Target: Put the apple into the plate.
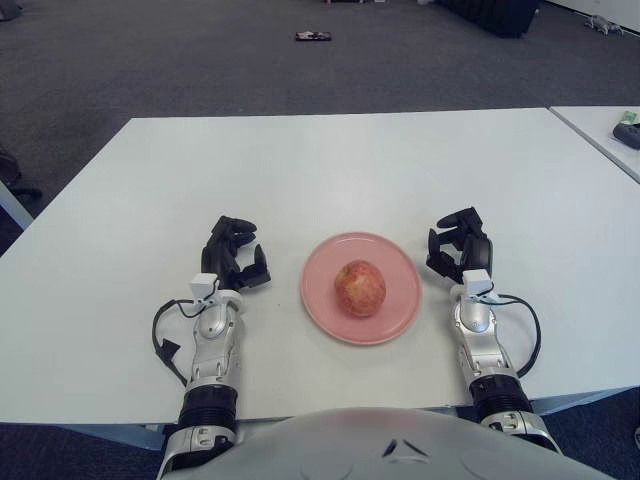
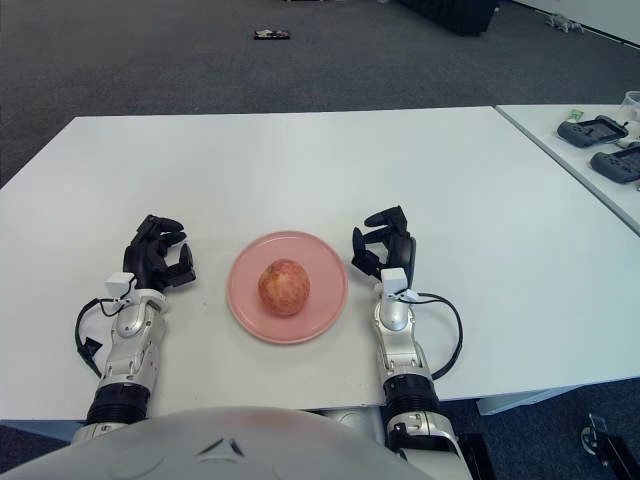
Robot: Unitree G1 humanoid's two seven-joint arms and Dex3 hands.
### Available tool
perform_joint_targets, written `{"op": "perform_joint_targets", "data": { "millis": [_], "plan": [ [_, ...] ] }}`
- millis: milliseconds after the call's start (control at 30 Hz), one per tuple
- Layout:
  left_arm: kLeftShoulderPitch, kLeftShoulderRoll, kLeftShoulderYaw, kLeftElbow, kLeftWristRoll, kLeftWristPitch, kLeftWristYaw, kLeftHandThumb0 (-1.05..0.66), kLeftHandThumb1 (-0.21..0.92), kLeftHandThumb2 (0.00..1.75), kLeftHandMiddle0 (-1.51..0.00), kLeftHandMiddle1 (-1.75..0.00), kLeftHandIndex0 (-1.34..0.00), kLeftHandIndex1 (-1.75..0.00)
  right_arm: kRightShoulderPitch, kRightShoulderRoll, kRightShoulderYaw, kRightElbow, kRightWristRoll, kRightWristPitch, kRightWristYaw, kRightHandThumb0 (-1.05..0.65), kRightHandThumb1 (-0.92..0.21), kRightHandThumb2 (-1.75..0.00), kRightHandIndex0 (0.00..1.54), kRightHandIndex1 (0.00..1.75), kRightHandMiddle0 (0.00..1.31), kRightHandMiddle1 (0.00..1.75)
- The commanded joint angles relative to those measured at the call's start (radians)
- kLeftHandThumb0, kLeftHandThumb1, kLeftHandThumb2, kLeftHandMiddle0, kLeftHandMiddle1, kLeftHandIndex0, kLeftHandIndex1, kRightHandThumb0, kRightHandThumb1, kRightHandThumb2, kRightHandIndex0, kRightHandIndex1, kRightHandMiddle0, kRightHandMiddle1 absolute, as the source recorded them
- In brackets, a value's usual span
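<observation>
A red-yellow apple (image 1: 360, 287) lies in the middle of a pink plate (image 1: 395, 260) on the white table (image 1: 330, 170). My right hand (image 1: 455, 247) shows just right of the plate's rim, fingers loosely spread and holding nothing. Left of the plate is my left hand (image 1: 236, 254), also relaxed and empty. Neither hand touches the apple.
A second white table (image 2: 590, 150) at the far right carries dark devices (image 2: 597, 131). A small dark object (image 1: 313, 35) lies on the grey carpet beyond the table. Cables loop beside both forearms.
</observation>
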Motion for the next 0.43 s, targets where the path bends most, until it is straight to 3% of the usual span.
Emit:
{"op": "perform_joint_targets", "data": {
  "millis": [0, 400],
  "plan": [
    [0.02, -0.003, 0.001, 0.041, -0.005, 0.035, -0.004, -0.01, 0.16, 1.51, -0.71, -1.75, -0.5, -1.75, 0.013, 0.014, -0.002, 0.005, 0.01, -0.015, -0.01, -0.4, -0.61, -0.96, 0.67, 1.36, 0.39, 1.75],
    [0.021, 0.003, 0.002, 0.039, -0.013, 0.051, -0.015, -0.01, 0.15, 1.52, -0.72, -1.75, -0.51, -1.75, 0.021, 0.023, -0.003, 0.0, 0.01, -0.026, -0.012, -0.4, -0.61, -0.96, 0.67, 1.34, 0.39, 1.75]
  ]
}}
